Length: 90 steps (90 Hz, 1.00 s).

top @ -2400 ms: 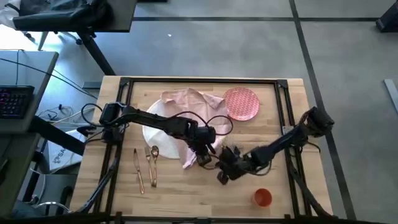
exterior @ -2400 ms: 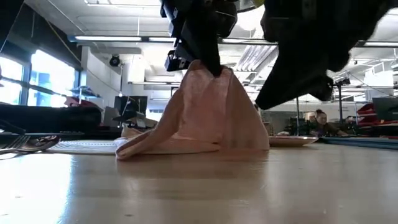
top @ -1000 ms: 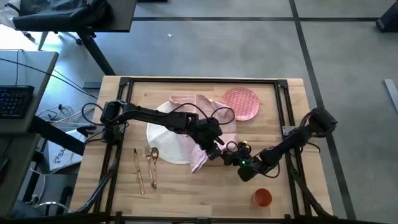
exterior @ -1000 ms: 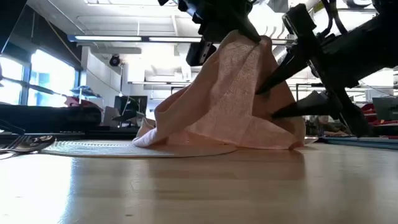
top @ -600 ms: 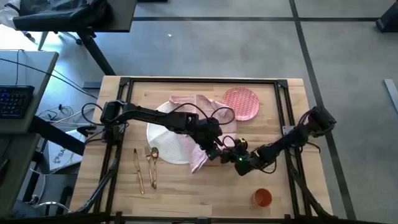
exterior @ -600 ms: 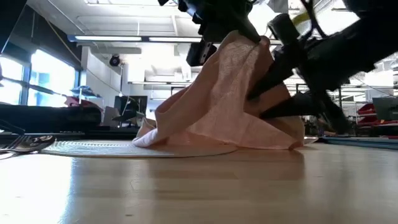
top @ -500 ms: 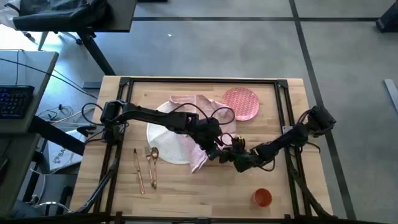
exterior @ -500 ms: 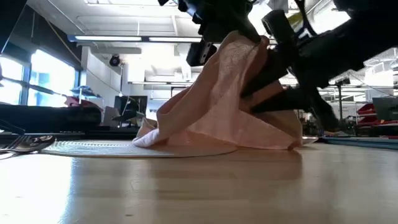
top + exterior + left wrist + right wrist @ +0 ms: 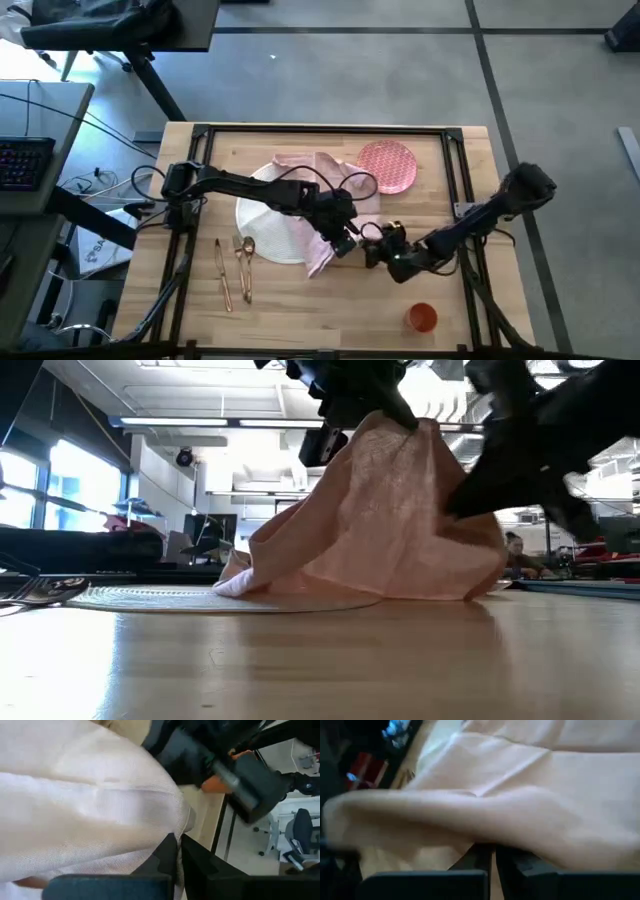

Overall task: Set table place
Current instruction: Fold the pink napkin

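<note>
The rectangular light wood plank table [image 9: 300, 300] with its thin black metal frame is carrying every item of the place setting, and the two dark arms are reaching over it from opposite sides and meeting near its middle. The left arm is stretching from its base at the left edge diagonally toward the centre, and the left gripper [image 9: 345, 240] is pinching a raised fold of the pale pink cloth napkin [image 9: 320, 200], its fingers pressed together on the fabric. The right arm is extending low from the right edge, and the right gripper [image 9: 375, 246] is sitting just beside the left one, its fingers closed on the napkin's near edge. In the low view the napkin [image 9: 380, 530] is standing up as a tent-shaped peak of woven cloth, hanging from the grippers with its lower hem resting on the tabletop. The large white round placemat [image 9: 265, 225] is lying partly under the napkin, left of centre. The smaller pink patterned plate [image 9: 387, 166] is lying toward the far edge, just beside the napkin. The gold-coloured cutlery [image 9: 235, 268] is lying in a row near the left front, apart from the placemat. The small orange cup [image 9: 422, 318] is standing alone near the front right, with bare wood around it.
</note>
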Available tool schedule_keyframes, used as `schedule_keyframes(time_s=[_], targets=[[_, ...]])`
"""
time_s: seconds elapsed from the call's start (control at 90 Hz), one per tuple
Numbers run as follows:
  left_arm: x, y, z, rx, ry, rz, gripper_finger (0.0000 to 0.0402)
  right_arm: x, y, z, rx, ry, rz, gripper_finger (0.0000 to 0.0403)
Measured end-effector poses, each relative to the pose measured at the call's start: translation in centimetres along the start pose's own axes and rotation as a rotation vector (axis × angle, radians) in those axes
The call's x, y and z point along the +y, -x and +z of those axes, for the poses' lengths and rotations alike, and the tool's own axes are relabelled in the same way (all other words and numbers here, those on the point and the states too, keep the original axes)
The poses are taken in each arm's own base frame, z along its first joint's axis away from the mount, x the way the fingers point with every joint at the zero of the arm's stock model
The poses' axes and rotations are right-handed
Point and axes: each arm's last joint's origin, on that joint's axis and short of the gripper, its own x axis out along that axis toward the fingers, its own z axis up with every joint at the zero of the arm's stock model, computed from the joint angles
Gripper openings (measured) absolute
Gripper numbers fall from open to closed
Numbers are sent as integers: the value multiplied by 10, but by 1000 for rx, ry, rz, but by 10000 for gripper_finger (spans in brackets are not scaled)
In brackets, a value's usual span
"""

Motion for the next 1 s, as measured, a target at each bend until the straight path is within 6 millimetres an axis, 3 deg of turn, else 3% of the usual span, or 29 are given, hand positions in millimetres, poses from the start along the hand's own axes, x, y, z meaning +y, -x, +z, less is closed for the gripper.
schedule_keyframes(time_s=[0.144, 0.322, 0.589, 0.744, 0.9, 1.0], targets=[[-4, -2, -4, -13, -53, 18, 16, -8, 19, 0, 226, 150, -47, 0], [-6, -15, -13, 42, -103, -1, 64, -23, 32, -10, 509, 326, -138, 0], [-5, -23, -25, 115, -202, 36, 107, -36, 46, -22, 755, 431, -219, 0], [-12, -33, -34, 100, -355, 51, 99, -35, 48, -25, 775, 427, -212, 0], [-18, -62, -56, 123, -589, 68, 91, -33, 46, -23, 735, 393, -209, 0], [-19, -77, -66, 100, -612, 129, 94, -31, 44, -22, 710, 369, -190, 0]])
